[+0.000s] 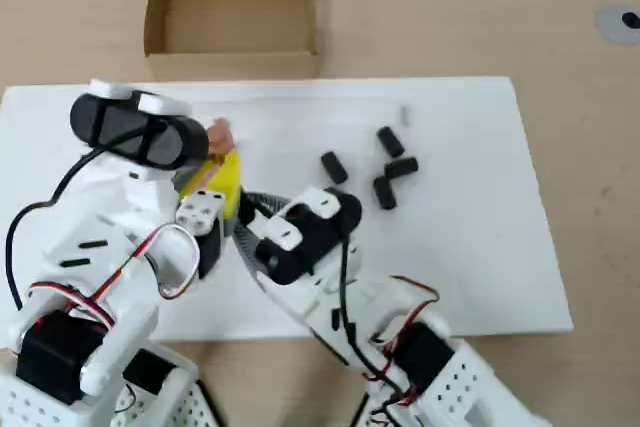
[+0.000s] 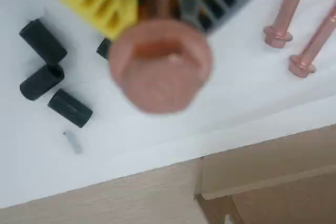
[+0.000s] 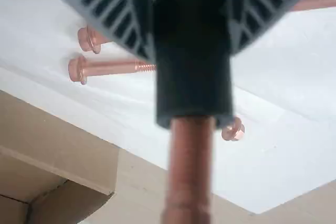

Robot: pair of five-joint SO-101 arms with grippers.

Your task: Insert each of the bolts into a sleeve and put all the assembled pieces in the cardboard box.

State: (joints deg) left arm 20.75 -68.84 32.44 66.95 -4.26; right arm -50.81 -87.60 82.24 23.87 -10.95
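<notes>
My left gripper (image 1: 222, 187), with one yellow and one grey finger, is shut on a copper bolt (image 2: 160, 64) whose flanged head faces the left wrist camera. Close beside it, my right gripper (image 1: 248, 212) is shut on a black sleeve (image 3: 193, 51). A copper shaft (image 3: 189, 171) sticks out of that sleeve's end; I cannot tell whether it is the same bolt. Several loose black sleeves (image 1: 384, 192) lie on the white mat to the right of the arms. Loose bolts (image 2: 286, 11) lie on the mat too. The open cardboard box (image 1: 155, 17) stands beyond the mat's far edge.
The white mat (image 1: 470, 247) covers the middle of the wooden table. A small grey scrap (image 2: 72, 141) lies near the sleeves. A dark round fitting (image 1: 625, 20) sits in the table's far right corner. Both arm bases stand at the near edge.
</notes>
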